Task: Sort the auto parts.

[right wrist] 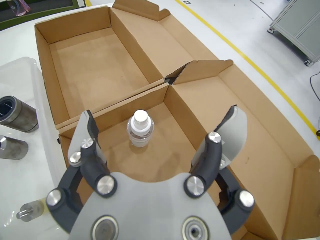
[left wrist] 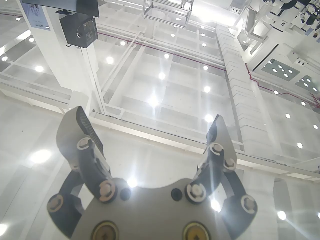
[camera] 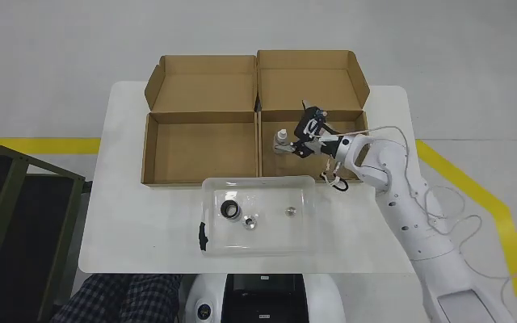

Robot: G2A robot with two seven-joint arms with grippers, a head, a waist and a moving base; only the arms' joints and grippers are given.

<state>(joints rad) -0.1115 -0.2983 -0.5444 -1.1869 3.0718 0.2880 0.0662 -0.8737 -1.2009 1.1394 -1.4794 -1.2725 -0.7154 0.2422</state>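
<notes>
Right gripper (right wrist: 161,113), fingers spread and empty, hovers above the right box (right wrist: 262,151), where the white part (right wrist: 140,128) stands upright straight ahead of the fingers, by the box wall nearest the left box.

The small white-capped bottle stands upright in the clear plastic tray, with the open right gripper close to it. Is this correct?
Not quite. The bottle stands upright in a cardboard box, not in the tray; the right wrist view shows it. The open right gripper is indeed close to it.
</notes>
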